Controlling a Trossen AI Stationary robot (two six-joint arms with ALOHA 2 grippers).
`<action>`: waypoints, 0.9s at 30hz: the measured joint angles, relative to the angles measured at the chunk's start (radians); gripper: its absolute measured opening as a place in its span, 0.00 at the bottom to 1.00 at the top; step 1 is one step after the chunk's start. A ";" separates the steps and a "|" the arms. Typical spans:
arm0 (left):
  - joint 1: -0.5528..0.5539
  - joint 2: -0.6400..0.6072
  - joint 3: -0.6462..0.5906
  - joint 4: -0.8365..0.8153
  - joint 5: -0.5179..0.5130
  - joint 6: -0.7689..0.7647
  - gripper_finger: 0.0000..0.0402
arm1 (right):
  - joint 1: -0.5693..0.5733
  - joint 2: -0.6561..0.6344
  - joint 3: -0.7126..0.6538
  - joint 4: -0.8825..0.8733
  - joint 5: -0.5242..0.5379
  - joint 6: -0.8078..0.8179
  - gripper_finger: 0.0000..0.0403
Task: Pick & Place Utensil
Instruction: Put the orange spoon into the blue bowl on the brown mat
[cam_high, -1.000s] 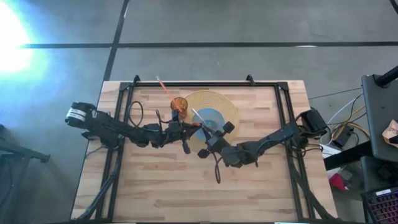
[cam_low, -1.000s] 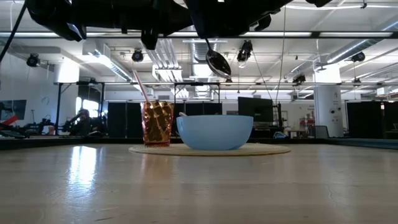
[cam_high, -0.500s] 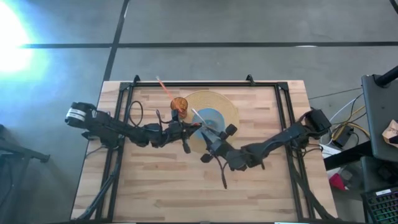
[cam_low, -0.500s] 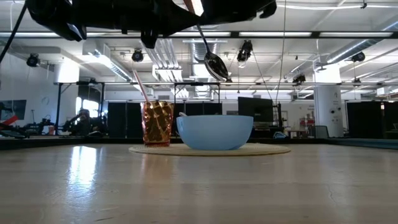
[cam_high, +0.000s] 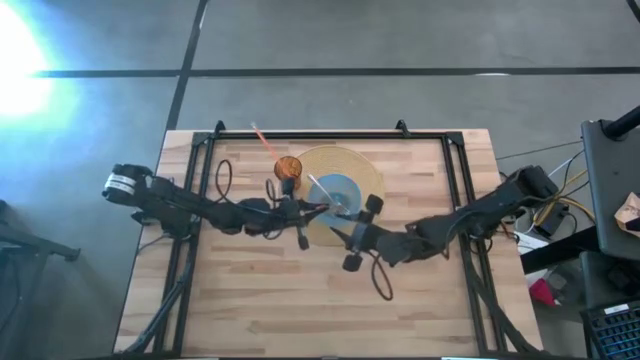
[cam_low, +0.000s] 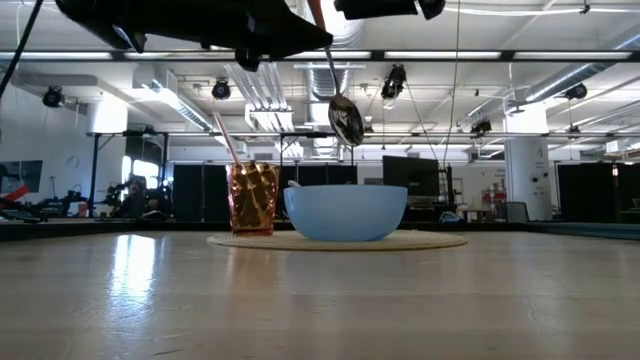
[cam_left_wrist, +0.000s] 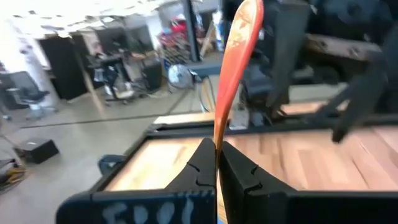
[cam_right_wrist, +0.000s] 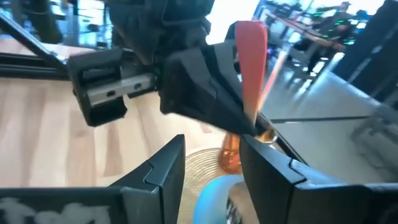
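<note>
Spoon (cam_low: 346, 118): hung bowl-end down above the blue bowl (cam_low: 346, 212), orange handle pinched by the left gripper (cam_high: 305, 209).
Right gripper (cam_high: 358, 235): fingers spread, had drawn back toward the near right since a second ago.
Meaning: handover looked finished; lowering remained.

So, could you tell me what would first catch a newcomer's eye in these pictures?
A spoon hangs bowl-down over the blue bowl, pinched by its orange handle in the left gripper. The bowl sits on a round mat beside an amber cup with a straw. The right gripper, jaws part open, is well above the bowl's level.
</note>
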 joint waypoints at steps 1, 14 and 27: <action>0.000 0.000 0.015 -0.035 0.012 0.001 0.00 | -0.002 -0.011 0.000 -0.007 -0.013 -0.009 0.37; 0.000 0.000 0.111 -0.267 0.143 -0.017 0.00 | 0.001 -0.101 -0.003 -0.007 -0.058 -0.112 0.37; 0.000 0.000 0.119 -0.261 0.252 -0.013 0.00 | -0.004 -0.091 -0.004 0.007 -0.177 -0.110 0.37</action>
